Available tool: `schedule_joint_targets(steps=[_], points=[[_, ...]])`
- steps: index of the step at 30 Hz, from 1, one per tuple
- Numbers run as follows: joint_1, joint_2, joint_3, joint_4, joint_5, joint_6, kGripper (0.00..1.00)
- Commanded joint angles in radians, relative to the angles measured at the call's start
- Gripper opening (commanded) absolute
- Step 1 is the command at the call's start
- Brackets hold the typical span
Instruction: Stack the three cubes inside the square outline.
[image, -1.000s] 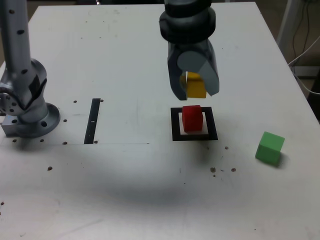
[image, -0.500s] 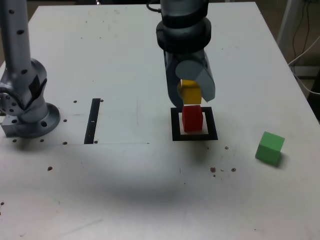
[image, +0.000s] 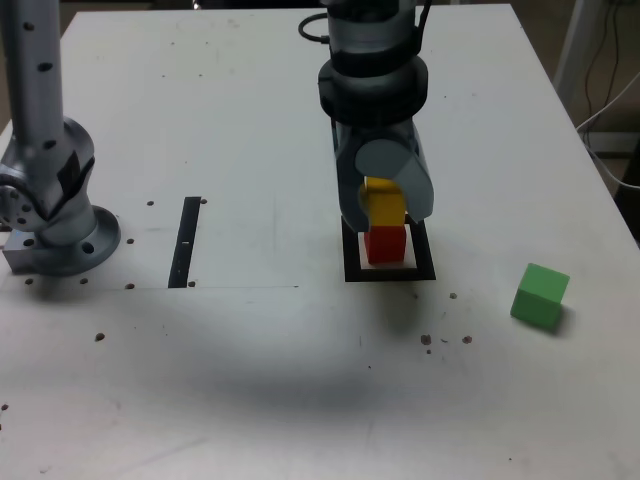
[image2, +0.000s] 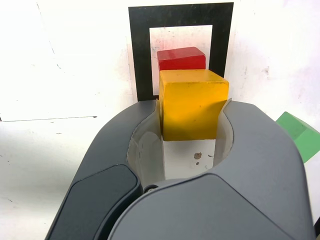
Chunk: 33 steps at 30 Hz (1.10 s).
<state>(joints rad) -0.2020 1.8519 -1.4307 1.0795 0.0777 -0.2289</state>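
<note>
Lowered since a second ago, the gripper (image: 384, 208) stays closed on the yellow cube (image: 384, 204), now at or just above the red cube (image: 384, 245) inside the outline (image: 389, 273); next, judged: release squarely, then fetch the green cube (image: 540, 296).

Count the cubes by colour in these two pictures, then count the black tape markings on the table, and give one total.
Red cube: 1
Yellow cube: 1
Green cube: 1
Black tape square outline: 1
Black tape strip: 1
Total: 5
</note>
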Motion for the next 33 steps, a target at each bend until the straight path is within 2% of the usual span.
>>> schedule_joint_targets(steps=[1,15,17,20,22,25,33], points=[[-0.002,0.006,0.003,-0.004,-0.001,-0.001,0.4],[-0.002,0.017,0.022,-0.036,0.003,-0.001,0.45],[-0.002,0.017,0.027,-0.04,0.006,0.002,0.54],[0.0,0.019,0.032,-0.045,0.009,0.023,0.77],[0.003,0.019,0.035,-0.044,0.01,0.037,0.88],[0.008,0.02,0.04,-0.04,0.008,0.047,0.93],[0.009,0.013,0.043,-0.036,0.008,0.05,0.96]])
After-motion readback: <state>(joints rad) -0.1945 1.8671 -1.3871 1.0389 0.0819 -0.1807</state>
